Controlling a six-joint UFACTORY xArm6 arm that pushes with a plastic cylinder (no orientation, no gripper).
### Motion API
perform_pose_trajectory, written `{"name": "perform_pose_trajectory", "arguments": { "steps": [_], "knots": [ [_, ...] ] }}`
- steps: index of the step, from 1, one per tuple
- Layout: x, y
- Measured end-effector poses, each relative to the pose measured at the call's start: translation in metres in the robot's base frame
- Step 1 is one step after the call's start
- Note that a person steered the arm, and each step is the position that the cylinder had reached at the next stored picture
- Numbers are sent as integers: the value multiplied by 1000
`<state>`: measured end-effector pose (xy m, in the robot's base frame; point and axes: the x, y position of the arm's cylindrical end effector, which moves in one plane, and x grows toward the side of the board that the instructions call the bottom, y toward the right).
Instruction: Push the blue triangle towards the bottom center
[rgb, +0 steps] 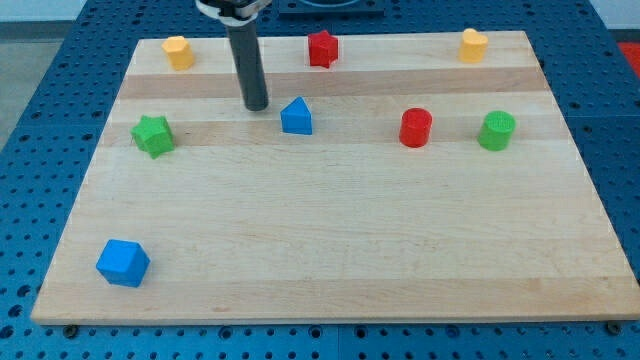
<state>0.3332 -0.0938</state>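
Board (330, 290), pale wood, on a blue perforated bench; eight small blocks and one dark rod entered.

Item of the task: blue triangle (296, 117), lying in the upper middle of the board, slightly to the view's left of centre. Destination, the middle of the bottom edge, lies well apart from it, almost straight down the view.

Other stock: yellow block (178, 52) at the top left; red star (322, 48) at the top centre; second yellow block (473, 45) at the top right; green star (152, 135) at the left; red cylinder (415, 128) and green cylinder (496, 131) at the right; blue cube (123, 263) at the bottom left. None stands in the path downward.

End effector: plain rod, no jaws to open or shut, nothing held. My tip (256, 105) rests on the board just beside the triangle, on its left and a little higher; a narrow gap shows, so no contact is judged.

Handling note: a push from this spot would likely send the triangle to the right. The tip is better brought round to the top side, directly above the triangle's peak, then driven down the view. The sloped faces may let the block slip or turn, so contact should stay centred, with small sideways corrections as required.
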Motion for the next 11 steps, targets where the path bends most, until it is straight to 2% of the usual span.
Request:
{"name": "perform_pose_trajectory", "arguments": {
  "steps": [2,5,11],
  "knots": [
    [9,38],
    [50,80],
    [136,70]
  ]
}}
